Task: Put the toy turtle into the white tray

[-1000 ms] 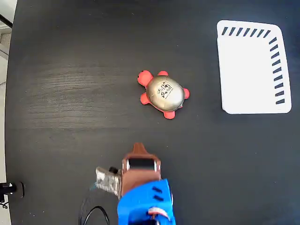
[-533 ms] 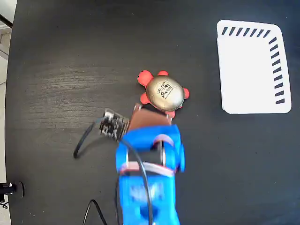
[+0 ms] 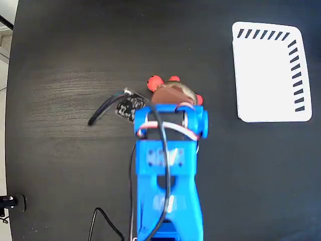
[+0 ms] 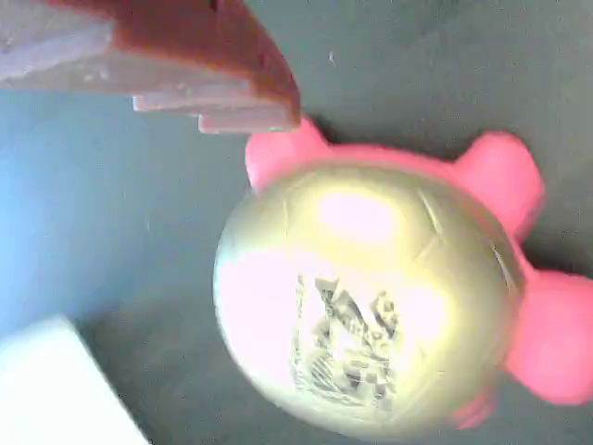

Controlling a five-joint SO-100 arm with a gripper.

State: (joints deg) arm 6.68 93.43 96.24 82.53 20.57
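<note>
**Arm reaches over the turtle**

Since a second ago the blue arm (image 3: 168, 170) has swept up the desk (image 3: 65, 60) from the bottom edge and now covers most of the turtle (image 4: 371, 306), which has not shifted from its spot near the middle.

Largest first: the black desk fills the fixed view, with wood grain showing and a pale strip of floor at the far left edge. The arm lies along it from the bottom, cables looping off its left side. The tray (image 3: 268, 75) rests at upper right, well apart from the turtle and bare, its dark slots along the top and right edges.

The gripper (image 3: 170, 93) hangs directly above the shell, likely lined up for a grab from above. In the wrist view one brown finger (image 4: 185, 65) sits at the upper left, just beside a red foot, with no clear contact. The other finger is out of view, so I cannot tell how wide the gripper stands; it seems to hold nothing yet.
</note>
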